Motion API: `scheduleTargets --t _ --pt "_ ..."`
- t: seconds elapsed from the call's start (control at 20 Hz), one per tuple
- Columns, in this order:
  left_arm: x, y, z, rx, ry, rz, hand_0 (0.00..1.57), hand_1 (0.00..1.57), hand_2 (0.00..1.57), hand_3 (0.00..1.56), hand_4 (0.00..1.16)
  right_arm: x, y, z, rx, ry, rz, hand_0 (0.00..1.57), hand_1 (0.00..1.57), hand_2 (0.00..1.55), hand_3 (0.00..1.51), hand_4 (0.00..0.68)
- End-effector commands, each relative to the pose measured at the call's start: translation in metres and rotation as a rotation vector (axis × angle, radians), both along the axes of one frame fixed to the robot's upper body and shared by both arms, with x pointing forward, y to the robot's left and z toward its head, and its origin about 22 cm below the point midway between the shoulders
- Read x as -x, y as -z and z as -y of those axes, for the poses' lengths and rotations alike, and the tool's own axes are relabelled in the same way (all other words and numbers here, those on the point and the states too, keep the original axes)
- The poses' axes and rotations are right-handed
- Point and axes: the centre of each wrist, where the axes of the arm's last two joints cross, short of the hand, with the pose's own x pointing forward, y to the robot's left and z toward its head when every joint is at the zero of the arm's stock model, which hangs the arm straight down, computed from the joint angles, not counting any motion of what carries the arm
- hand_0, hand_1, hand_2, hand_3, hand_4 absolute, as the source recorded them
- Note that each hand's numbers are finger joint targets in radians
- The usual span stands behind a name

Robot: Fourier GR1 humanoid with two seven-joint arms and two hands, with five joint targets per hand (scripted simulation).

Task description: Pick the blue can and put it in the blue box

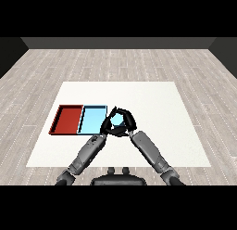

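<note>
The blue can (118, 121) is a small light blue shape just right of the light blue tray (91, 119), outside its right rim. My right hand (129, 123) comes in from the lower right, and its fingers and thumb curl round the can from the right and from above. My left hand (107, 126) is close against the can's left side, over the tray's right edge, with its fingers relaxed and arching upward. The two hands form a ring that hides most of the can. I cannot tell whether the can rests on the table.
The red tray (68, 118) lies directly left of the light blue tray, sharing a wall with it. Both sit toward the left of the white table (157, 108), whose surface stretches to the right and behind the hands.
</note>
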Motion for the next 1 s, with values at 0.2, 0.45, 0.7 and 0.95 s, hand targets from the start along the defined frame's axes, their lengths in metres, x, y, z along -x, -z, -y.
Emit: scheduleTargets --t 0.2,0.45,0.7,0.95 --pt "0.008 -0.016 0.024 -0.116 -0.079 -0.019 0.00 0.00 0.00 0.00 0.00 0.006 -0.014 0.001 -0.038 -0.018 -0.008 1.49 1.49 1.46 1.41 0.571" --pt "-0.016 -0.006 0.030 -0.234 -0.065 0.068 0.00 0.00 0.00 0.00 0.00 -0.008 -0.003 -0.011 -0.025 -0.034 0.004 1.48 1.48 1.46 1.40 0.559" --pt "-0.007 -0.012 0.021 -0.051 -0.128 -0.029 0.73 0.73 0.72 0.42 0.69 0.021 -0.002 -0.022 -0.047 -0.050 -0.017 1.48 1.48 1.46 1.41 0.583" --pt "0.003 0.001 0.030 -0.119 -0.128 -0.018 0.70 0.70 0.78 0.56 0.66 0.011 -0.010 -0.010 -0.036 -0.047 -0.008 1.48 1.48 1.45 1.40 0.592"
